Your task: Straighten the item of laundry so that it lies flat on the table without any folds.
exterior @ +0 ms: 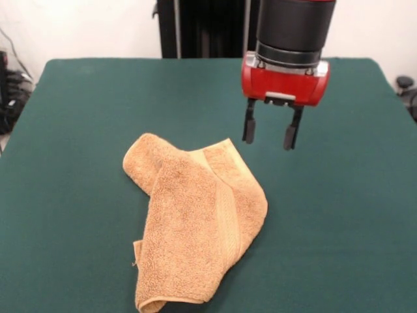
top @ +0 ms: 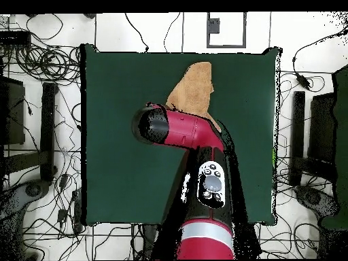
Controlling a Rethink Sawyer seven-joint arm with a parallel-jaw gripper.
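Bare table (exterior: 339,215) surrounds the folded towel (exterior: 195,222); nothing else obstructs.

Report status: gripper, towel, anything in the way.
Gripper open, empty, hovering above the table beside the towel. Towel crumpled, folded over itself, not flat. Nothing in the way.

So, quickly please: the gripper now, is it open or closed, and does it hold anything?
Gripper: open, jaws apart, holding nothing; it hangs above the table, apart from the towel.
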